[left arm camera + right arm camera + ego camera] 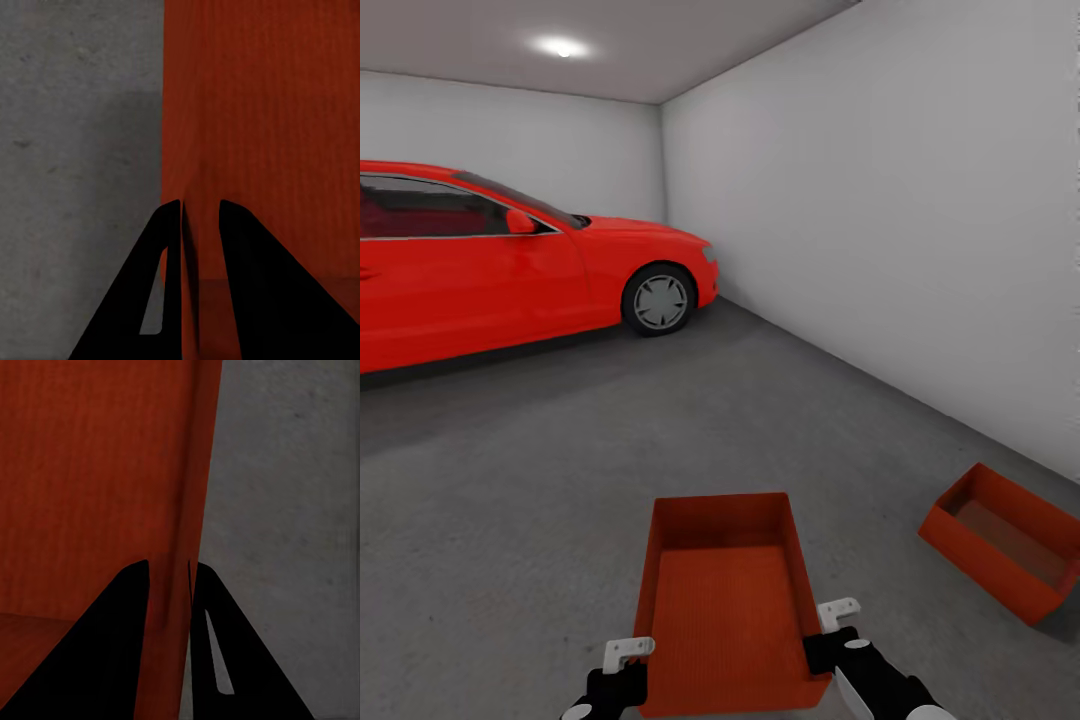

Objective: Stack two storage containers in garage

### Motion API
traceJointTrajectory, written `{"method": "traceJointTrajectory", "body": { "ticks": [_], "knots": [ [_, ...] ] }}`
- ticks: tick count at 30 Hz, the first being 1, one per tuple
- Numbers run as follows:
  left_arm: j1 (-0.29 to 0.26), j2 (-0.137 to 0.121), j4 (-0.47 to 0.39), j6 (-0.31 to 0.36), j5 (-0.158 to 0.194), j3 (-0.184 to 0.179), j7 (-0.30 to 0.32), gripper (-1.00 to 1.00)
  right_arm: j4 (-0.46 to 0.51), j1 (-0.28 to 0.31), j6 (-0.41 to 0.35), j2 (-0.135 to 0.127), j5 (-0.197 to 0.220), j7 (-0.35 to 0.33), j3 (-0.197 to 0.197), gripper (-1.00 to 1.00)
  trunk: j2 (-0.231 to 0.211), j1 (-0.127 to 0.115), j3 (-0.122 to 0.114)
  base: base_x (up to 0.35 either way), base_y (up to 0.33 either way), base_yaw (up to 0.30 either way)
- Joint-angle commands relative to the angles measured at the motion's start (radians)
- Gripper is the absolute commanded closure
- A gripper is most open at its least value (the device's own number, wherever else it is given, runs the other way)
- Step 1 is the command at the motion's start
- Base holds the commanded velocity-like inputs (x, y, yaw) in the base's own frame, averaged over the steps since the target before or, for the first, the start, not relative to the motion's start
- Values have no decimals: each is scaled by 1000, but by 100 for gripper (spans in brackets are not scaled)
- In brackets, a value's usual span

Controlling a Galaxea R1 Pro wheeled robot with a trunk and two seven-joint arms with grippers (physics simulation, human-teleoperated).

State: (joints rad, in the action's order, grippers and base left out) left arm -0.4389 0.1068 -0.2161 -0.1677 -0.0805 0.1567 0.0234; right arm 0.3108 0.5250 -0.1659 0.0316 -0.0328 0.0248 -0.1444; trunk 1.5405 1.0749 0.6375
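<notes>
The garage has pale grey walls (880,200), a dark grey concrete floor (560,480) and a white ceiling with one round light (563,46). A red car (510,260) stands well ahead of both grippers, toward the left gripper's side, its nose pointing at the side wall.

Between the two grippers sits the held storage container (725,600), an orange-red open-topped bin with a finely ribbed bottom, its long axis running away from the robot. The left gripper (199,217) is closed narrowly on the bin's left wall near the close end, one finger inside and one outside. The right gripper (169,574) pinches the right wall in the same manner. Both wrist views look down past the wall to the concrete; whether the bin touches the floor or hangs above it cannot be told.

The second storage container (1000,545) lies on the floor off to the right gripper's side, well apart from the held bin, turned at an angle and close to the side wall.
</notes>
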Motion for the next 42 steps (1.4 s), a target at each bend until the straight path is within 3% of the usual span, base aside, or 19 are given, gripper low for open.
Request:
{"method": "traceJointTrajectory", "body": {
  "ticks": [1, 26, 35, 42],
  "knots": [
    [-1, -12, 4, -4, -13, 1, -3, 100, 4, 0, 45, -18, -16, -55, -41, 100, 0, 0, 1, 0, 0, -71],
    [-1, -12, 7, 0, -12, 1, -3, 100, 4, 0, 45, -18, -15, -55, -41, 100, -161, -88, -71, 0, 0, -8],
    [-1, -13, 5, -2, -9, 1, -3, 100, 4, 0, 45, -18, -15, -55, -41, 100, -161, -88, -71, 0, 0, -21],
    [-1, -13, 6, 0, -9, 1, -2, 100, 3, 0, 45, -18, -15, -55, -41, 100, -161, -88, -71, 119, 0, -226]
  ]
}}
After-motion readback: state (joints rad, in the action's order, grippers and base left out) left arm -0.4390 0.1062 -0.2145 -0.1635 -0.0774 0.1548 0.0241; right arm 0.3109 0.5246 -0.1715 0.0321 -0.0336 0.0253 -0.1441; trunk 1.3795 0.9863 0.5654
